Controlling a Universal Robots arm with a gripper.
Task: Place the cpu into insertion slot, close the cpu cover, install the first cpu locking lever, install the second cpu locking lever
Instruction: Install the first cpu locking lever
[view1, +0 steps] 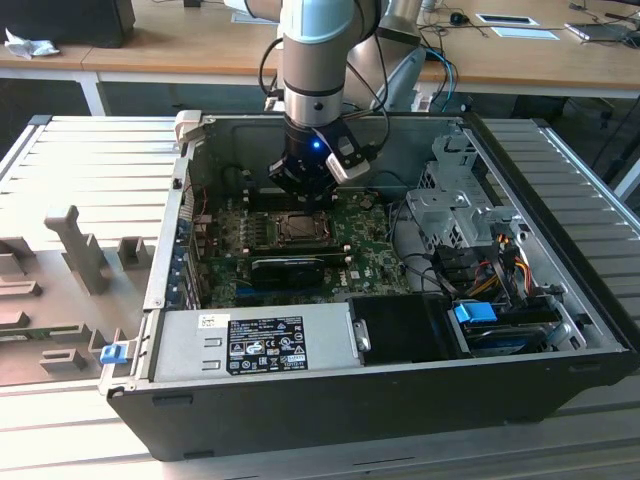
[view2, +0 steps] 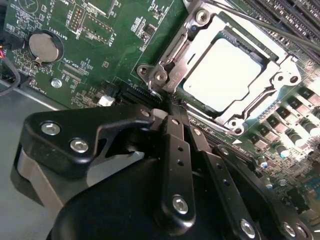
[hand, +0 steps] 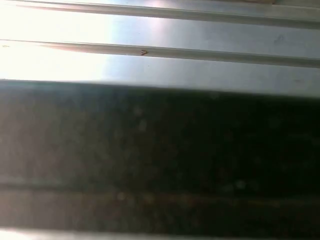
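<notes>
I hang inside the open black computer case (view1: 400, 400), above its green motherboard (view1: 370, 255). The silvery-rimmed square insertion slot (view2: 200, 37) lies just past my tips, with the thin silvery-grey metal cpu cover (view2: 272, 95) down over it. The pale grey square cpu (view2: 222, 80) sits in the slot, showing through the cover's window. My black fingers (view2: 170, 130) are pressed together, pinching nothing, beside the slot's corner.
</notes>
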